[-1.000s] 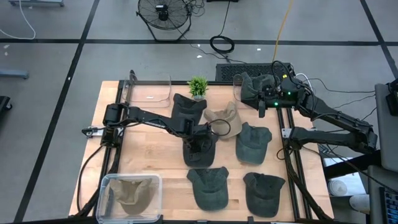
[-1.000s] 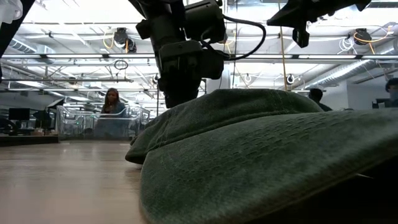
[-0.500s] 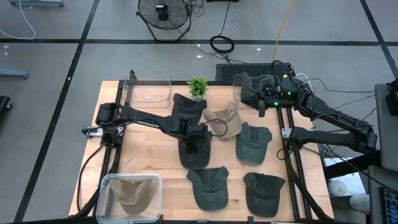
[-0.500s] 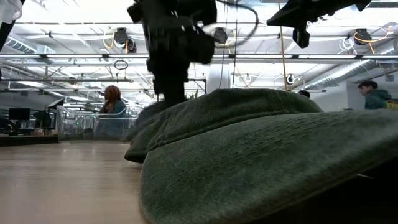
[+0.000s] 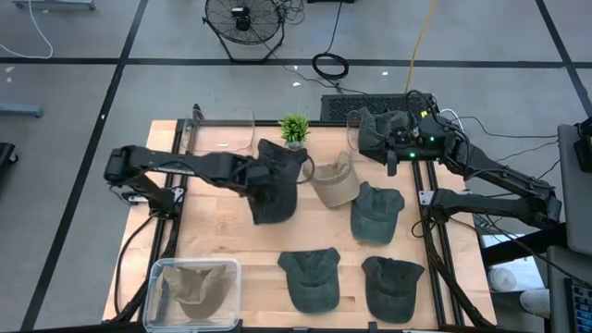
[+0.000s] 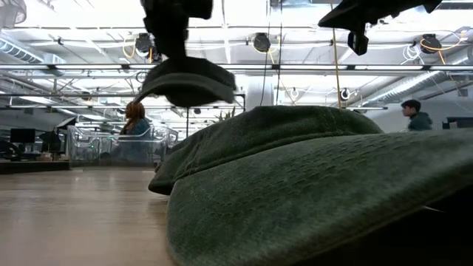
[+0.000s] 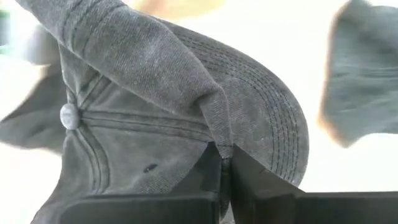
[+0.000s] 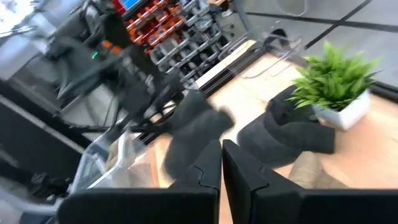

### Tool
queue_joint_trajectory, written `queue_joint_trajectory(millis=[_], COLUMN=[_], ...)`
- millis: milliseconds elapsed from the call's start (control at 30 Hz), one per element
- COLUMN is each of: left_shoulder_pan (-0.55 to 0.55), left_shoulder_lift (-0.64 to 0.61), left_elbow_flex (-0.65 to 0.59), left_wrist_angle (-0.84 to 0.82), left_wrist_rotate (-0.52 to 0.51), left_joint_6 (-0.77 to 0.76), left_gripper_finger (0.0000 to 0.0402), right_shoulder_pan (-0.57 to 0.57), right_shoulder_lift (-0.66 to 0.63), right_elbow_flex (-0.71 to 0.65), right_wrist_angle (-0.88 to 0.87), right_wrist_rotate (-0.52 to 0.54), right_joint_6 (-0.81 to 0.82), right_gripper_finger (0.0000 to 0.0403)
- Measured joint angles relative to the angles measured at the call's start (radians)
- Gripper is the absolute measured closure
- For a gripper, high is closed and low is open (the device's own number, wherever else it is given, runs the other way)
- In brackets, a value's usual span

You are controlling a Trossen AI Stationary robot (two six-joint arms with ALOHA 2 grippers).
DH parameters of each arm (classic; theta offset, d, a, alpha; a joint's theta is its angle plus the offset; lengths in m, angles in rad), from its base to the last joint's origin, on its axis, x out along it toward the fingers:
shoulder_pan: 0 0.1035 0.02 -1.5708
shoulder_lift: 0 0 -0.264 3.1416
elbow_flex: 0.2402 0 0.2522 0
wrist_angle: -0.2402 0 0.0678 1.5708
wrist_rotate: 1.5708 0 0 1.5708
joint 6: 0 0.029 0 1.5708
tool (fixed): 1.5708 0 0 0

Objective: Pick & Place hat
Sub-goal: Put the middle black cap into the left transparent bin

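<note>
One dark hat point(image 5: 274, 196) hangs pinched in the left gripper point(image 5: 262, 188), up off the table point(image 5: 217, 236). It is not yet in the clear box point(image 5: 193, 287). The right gripper point(image 5: 389, 159) waits with its fingers together.

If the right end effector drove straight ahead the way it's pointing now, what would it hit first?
Probably the dark hat held in the left gripper; it hangs ahead of the shut right end effector. Depth is unclear, so the end effector might pass above it.
</note>
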Motion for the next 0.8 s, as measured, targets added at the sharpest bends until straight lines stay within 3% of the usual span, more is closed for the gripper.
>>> queue_joint_trajectory(millis=[267, 433, 800], left_shoulder_pan=[0.086, 0.155, 0.424], left_shoulder_lift=[-0.084, -0.107, -0.105], left_elbow_flex=[0.0, 0.0, 0.001], left_wrist_angle=[-0.147, -0.207, -0.223], left_wrist_rotate=[-0.181, -0.305, -0.341], left_joint_6=[0.075, 0.181, 0.542], left_gripper_finger=[0.0381, 0.0392, 0.0393], right_shoulder_pan=[0.0, 0.0, 0.0], right_shoulder_lift=[-0.002, -0.002, -0.001], right_elbow_flex=[0.0, 0.0, 0.0], right_wrist_angle=[-0.003, -0.003, -0.003], right_wrist_rotate=[-0.029, -0.024, 0.171], right_joint_6=[-0.037, -0.087, -0.061], right_gripper_finger=[0.0399, 0.0399, 0.0399])
